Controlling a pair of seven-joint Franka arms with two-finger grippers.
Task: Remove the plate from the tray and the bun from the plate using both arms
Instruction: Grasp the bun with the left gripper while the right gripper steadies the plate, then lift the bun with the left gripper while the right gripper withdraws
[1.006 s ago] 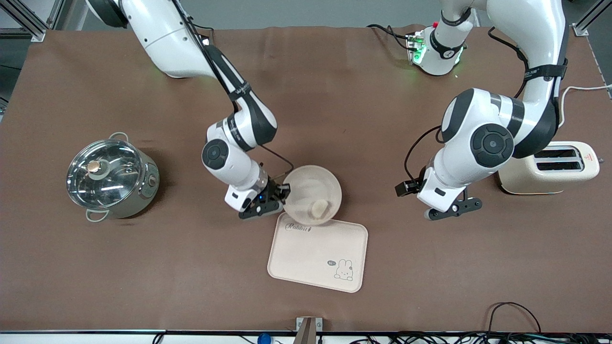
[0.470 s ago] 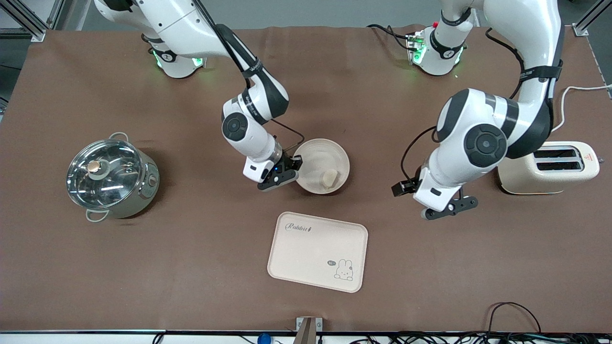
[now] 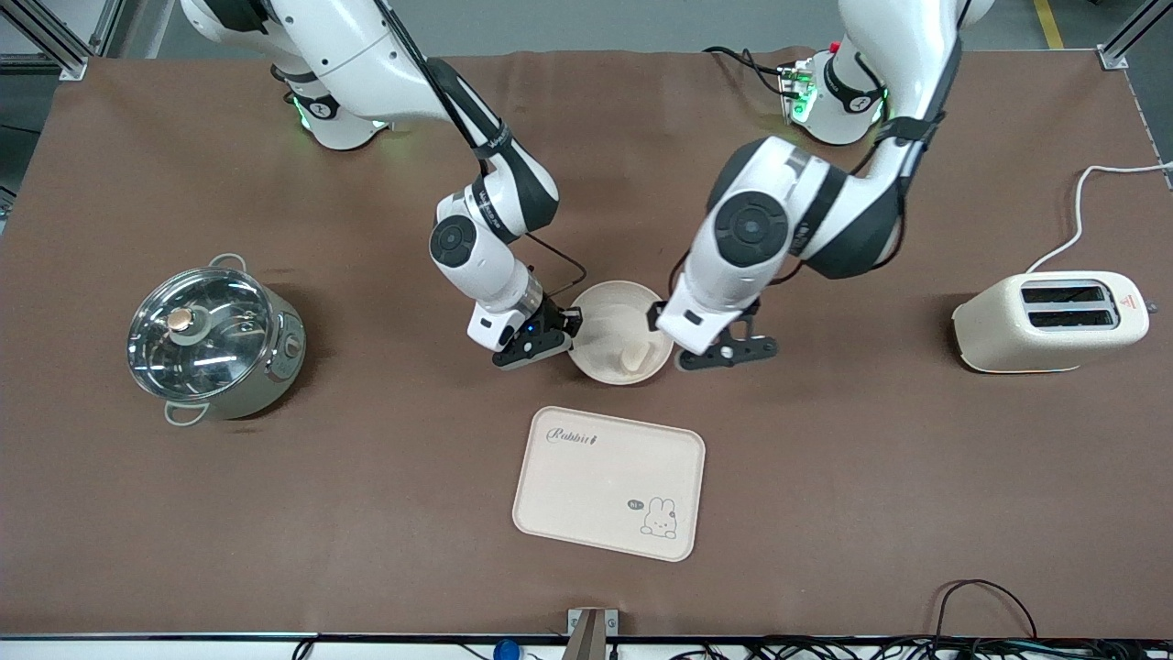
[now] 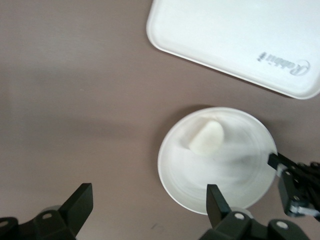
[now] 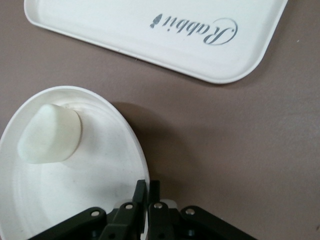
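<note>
Plate: the round cream plate (image 3: 616,330) sits near the middle of the brown worktop (image 3: 367,495), between the two claws. In the front view it looks a little tipped, but the pictures do not settle whether it rests flat.
Bun: the small pale bun (image 3: 634,359) lies inside the plate, on the part closest to the front camera.
Right claw: the right claw (image 3: 561,332) is clenched on the plate's rim, on the side toward the right arm's end of the worktop. Its two fingers (image 5: 141,192) pinch the thin edge.
Left claw: the left claw (image 3: 724,353) is well above the plate's height, on the side toward the left arm's end. Its fingers (image 4: 216,201) are spread wide and grip nothing.
Tray: a cream tray (image 3: 608,483) with a rabbit drawing lies nearer to the front camera than the plate, close to it but apart.
Pot: a shiny pot (image 3: 213,337) with a glass lid stands toward the right arm's end.
Toaster: a cream toaster (image 3: 1054,323) stands toward the left arm's end.
</note>
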